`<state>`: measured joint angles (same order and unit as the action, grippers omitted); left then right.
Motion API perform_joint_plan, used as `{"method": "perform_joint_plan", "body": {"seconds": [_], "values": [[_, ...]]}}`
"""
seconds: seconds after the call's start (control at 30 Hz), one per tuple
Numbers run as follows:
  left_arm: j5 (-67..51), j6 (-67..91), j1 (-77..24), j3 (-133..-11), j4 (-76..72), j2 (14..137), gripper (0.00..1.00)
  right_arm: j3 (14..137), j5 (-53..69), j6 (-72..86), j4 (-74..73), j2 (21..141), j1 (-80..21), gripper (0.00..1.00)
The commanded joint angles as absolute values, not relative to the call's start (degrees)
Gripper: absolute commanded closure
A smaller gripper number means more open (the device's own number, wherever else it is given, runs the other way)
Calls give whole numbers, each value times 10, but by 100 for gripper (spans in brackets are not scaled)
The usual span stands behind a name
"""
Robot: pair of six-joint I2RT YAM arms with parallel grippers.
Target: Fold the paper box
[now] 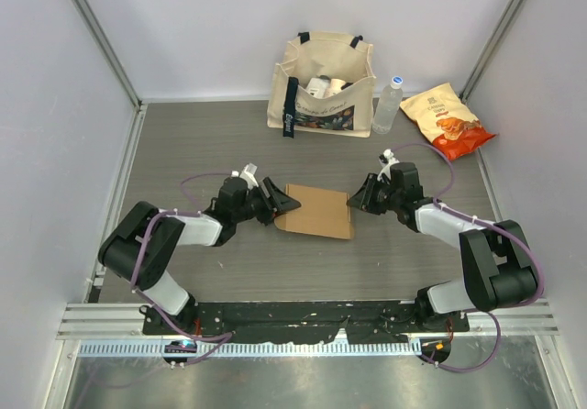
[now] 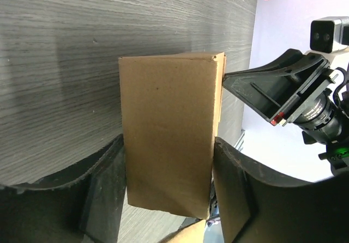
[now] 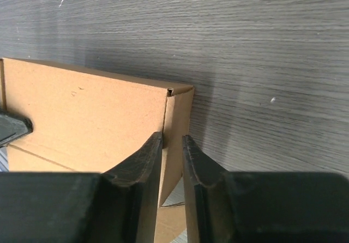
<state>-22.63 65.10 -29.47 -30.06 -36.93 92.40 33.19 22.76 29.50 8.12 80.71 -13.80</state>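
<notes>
Top external view: the paper box (image 1: 316, 210), a plain brown cardboard piece, is held up above the middle of the dark wood-grain table (image 1: 211, 143), between the two arms and turned slightly askew. The left gripper (image 1: 278, 204) meets its left end and the right gripper (image 1: 353, 200) meets its right end. At the far edge of the table a beige tote bag (image 1: 321, 97) stands upright. A clear water bottle (image 1: 389, 105) is just to its right, and an orange-yellow snack packet (image 1: 449, 120) lies beyond the bottle, all well apart from the box. Left wrist view: the box (image 2: 169, 139) runs lengthwise away from the camera. The left claw is spread wide, with one of its fingers (image 2: 103, 199) along each long edge of the near end, against the card or just beside it. This view does not show whether they press on it. One finger of the right claw reaches the far right corner of the box. Right wrist view: the right claw's fingers (image 3: 139, 166) are nearly together, leaving a narrow slit. They sit at the corner of the box (image 3: 87, 117), where a narrow folded side strip meets the broad face, and brown card shows through the slit. It appears to lie between the tips, but a firm pinch cannot be confirmed.
</notes>
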Motion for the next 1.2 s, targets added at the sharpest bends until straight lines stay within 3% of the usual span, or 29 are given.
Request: {"method": "perform_joint_plan", "body": {"seconds": [0.0, 0.17, 0.4, 0.53, 0.83, 1.17], "values": [[-240, 659, -295, -319, -341, 878, 44, 338, 200, 271, 53, 779, -154, 70], [-286, 682, -276, -330, -256, 848, 54, 360, 132, 243, 4, 717, -209, 46], [-282, 677, -246, -373, -29, 756, 47, 424, -49, 141, -97, 635, -369, 21], [-293, 682, -222, -388, 67, 720, 44, 459, -63, 76, -119, 628, -452, 18], [-372, 748, -188, -360, 110, 722, 46, 519, -170, -54, -120, 717, -658, 17], [-390, 773, -178, -341, 148, 680, 44, 519, -317, -145, -78, 827, -729, 17]]}}
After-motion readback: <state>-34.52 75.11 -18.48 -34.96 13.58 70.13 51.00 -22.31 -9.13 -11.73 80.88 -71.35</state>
